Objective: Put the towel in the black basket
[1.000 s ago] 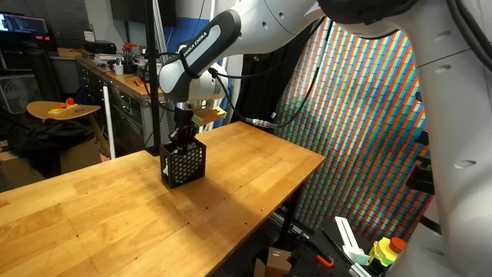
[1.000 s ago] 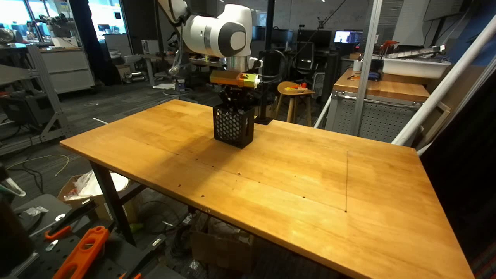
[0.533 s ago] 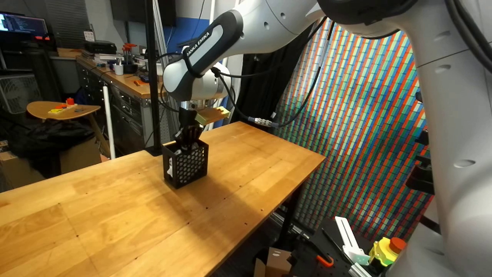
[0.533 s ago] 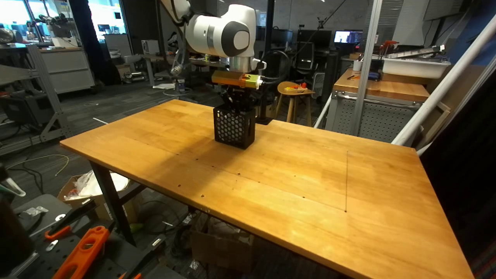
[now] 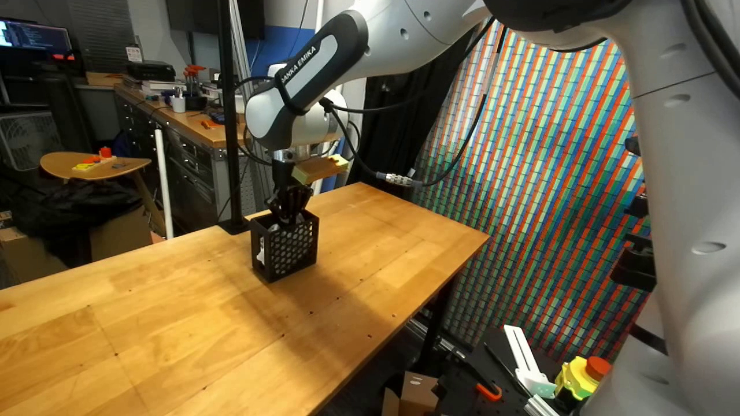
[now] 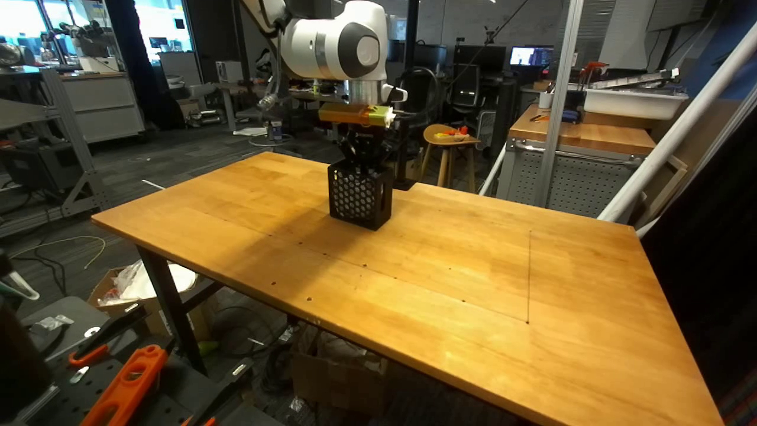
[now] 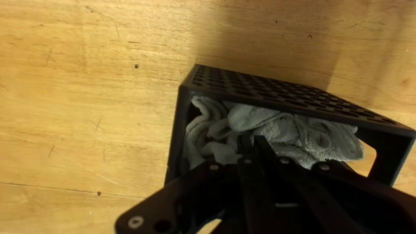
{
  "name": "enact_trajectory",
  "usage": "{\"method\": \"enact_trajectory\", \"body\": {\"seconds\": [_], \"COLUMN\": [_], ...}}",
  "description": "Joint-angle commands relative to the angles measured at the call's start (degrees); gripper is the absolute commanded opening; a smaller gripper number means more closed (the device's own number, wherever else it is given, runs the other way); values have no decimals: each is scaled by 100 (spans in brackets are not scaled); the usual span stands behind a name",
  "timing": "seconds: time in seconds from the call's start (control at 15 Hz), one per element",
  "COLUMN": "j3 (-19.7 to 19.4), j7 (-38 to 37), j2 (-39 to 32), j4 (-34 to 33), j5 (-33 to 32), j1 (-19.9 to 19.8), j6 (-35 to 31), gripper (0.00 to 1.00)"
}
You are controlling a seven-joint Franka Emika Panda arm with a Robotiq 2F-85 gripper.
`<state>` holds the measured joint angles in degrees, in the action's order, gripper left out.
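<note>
The black basket with honeycomb walls point(image 5: 290, 248) stands upright near the table's far edge; it also shows in an exterior view point(image 6: 355, 194) and in the wrist view point(image 7: 178, 133). The light grey-white towel point(image 7: 282, 130) lies bunched inside it; a bit shows through the basket's side opening point(image 5: 261, 252). My gripper point(image 7: 252, 139) reaches down into the basket, its fingertips against the towel folds. The fingers are almost together with a thin light strip between them, but are not shut on the towel. In both exterior views the basket walls hide the fingertips.
A wooden table point(image 5: 173, 329) carries the basket. A black upright post point(image 5: 226, 127) stands at the table edge close to the basket. A cable loop point(image 5: 462, 150) hangs from the arm. A stool point(image 5: 92, 167) and a workbench point(image 5: 196, 130) stand beyond the table.
The basket has slid a little to the right in both exterior views, along with my gripper. The wrist has risen slightly and tilted a little in the last half second.
</note>
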<state>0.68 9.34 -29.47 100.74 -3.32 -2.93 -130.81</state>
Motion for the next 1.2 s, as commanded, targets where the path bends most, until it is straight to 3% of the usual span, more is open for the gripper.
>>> {"method": "enact_trajectory", "body": {"seconds": [0.0,0.47,1.13], "j3": [-171,-140,-291], "j7": [-369,-384,-31], "j2": [262,440,188], "j4": [-4,-127,-253], "j5": [-290,-521,-795], "j1": [206,301,86], "j6": [282,148,-15], "gripper": [11,10,10]}}
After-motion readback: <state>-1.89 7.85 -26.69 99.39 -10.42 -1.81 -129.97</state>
